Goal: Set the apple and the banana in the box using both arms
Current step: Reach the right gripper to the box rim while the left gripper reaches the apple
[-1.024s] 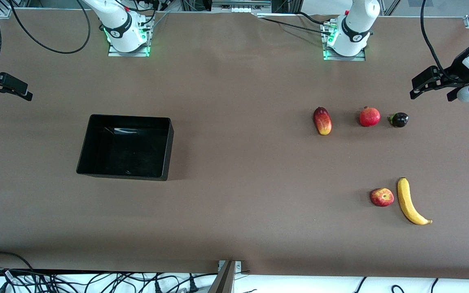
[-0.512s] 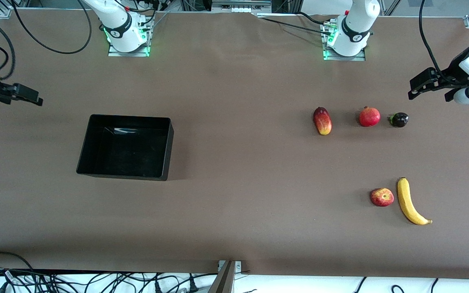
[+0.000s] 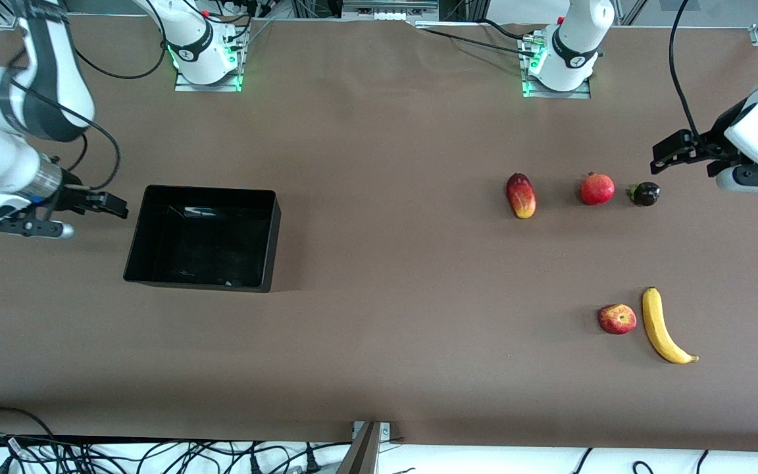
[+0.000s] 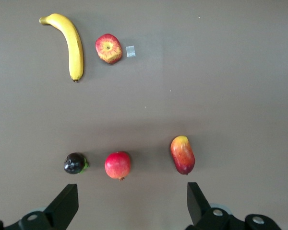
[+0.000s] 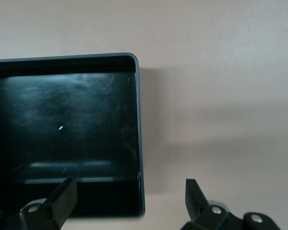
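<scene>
The apple (image 3: 617, 319) and the banana (image 3: 663, 326) lie side by side on the table at the left arm's end, near the front camera. Both also show in the left wrist view, the apple (image 4: 108, 48) and the banana (image 4: 73, 45). The black box (image 3: 202, 284) stands empty at the right arm's end. My left gripper (image 3: 665, 155) is open and empty, up over the table beside the row of other fruits. My right gripper (image 3: 110, 205) is open and empty, over the table just beside the box's end wall (image 5: 139, 134).
A mango (image 3: 521, 195), a pomegranate (image 3: 597, 189) and a dark round fruit (image 3: 645, 193) lie in a row farther from the front camera than the apple. A small pale scrap (image 4: 130, 51) lies beside the apple. Both arm bases stand along the table's back edge.
My right arm has swung in from the table's end, bringing its gripper up beside the box. My left gripper has shifted slightly toward the row of fruits. No fruit has moved.
</scene>
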Robot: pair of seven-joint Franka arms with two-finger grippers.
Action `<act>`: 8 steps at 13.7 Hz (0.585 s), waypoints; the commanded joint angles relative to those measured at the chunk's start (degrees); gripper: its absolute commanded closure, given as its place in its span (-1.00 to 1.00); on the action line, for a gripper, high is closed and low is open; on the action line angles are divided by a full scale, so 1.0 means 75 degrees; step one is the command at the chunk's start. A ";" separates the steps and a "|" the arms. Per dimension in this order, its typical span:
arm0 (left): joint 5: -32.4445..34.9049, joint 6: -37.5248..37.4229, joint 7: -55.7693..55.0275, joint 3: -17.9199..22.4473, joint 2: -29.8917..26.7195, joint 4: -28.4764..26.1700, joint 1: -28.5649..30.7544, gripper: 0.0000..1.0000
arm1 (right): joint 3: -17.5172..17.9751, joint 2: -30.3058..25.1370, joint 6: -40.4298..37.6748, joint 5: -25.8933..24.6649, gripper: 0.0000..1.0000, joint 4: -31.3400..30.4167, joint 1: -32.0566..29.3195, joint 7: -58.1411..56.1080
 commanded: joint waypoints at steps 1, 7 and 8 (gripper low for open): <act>-0.0119 0.0066 -0.0026 0.0041 0.0137 0.0134 -0.0026 -1.00 | 0.0020 0.0030 0.1664 0.0018 -1.00 -0.1165 0.0014 0.0115; -0.0119 0.0194 -0.0026 0.0041 0.0335 0.0169 -0.0026 -1.00 | 0.0020 0.0874 0.2699 0.0006 -1.00 -0.1367 0.0014 0.0056; -0.0131 0.0438 -0.0026 0.0041 0.0533 0.0181 -0.0015 -1.00 | 0.0020 0.0910 0.2700 0.0006 -0.89 -0.1355 0.0014 0.0056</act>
